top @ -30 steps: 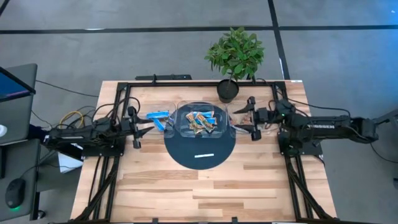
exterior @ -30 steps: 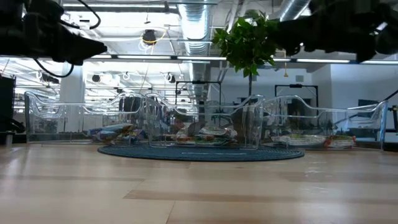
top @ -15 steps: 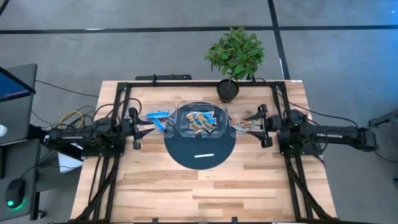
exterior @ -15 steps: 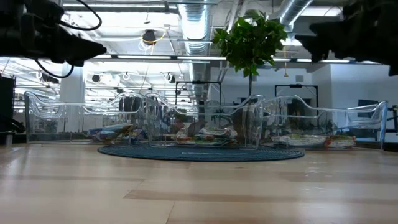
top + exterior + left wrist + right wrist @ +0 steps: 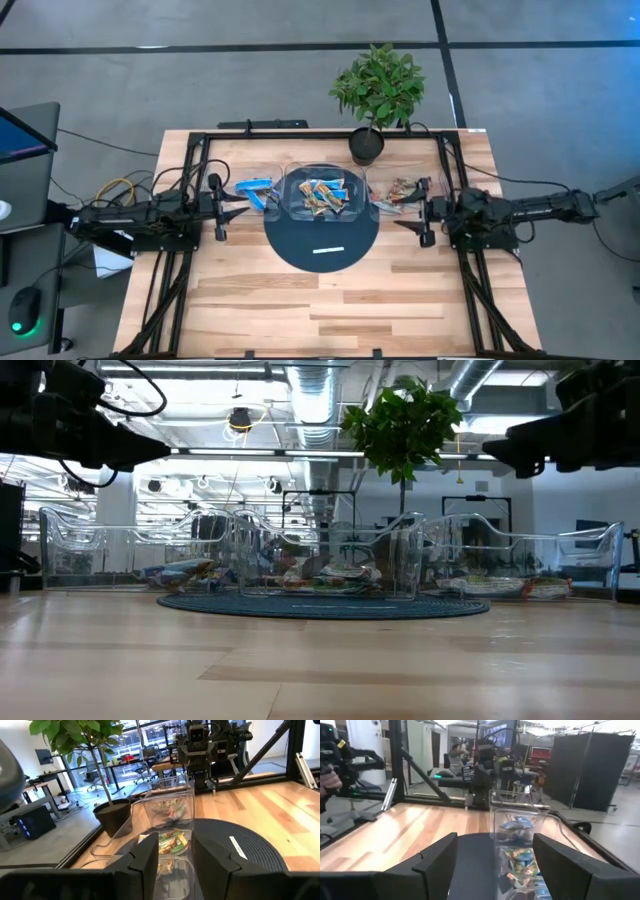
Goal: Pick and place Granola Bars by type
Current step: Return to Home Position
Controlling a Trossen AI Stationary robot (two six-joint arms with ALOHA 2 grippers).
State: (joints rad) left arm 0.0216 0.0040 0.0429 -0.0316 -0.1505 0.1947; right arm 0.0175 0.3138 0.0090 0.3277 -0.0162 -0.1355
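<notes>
Glossy clear plastic bins on smooth wooden table.

Open-plan robotics lab — bare ceiling ducts, strip lights, concrete floor, desks, monitor, dark partition screens

A round dark mat lies flat on the wooden table top. Three transparent bins stand in one row at the mat. The middle bin stands over the mat's centre. The left bin extends past the mat's left edge, and the right bin extends past its right edge. Wrapped granola bars lie low inside all three bins. A leafy plant rises behind the mat, right of its centre. The left gripper hangs high above the mat's left edge and the right gripper high above its right edge. Both are clear of the bins and point inward.
</notes>
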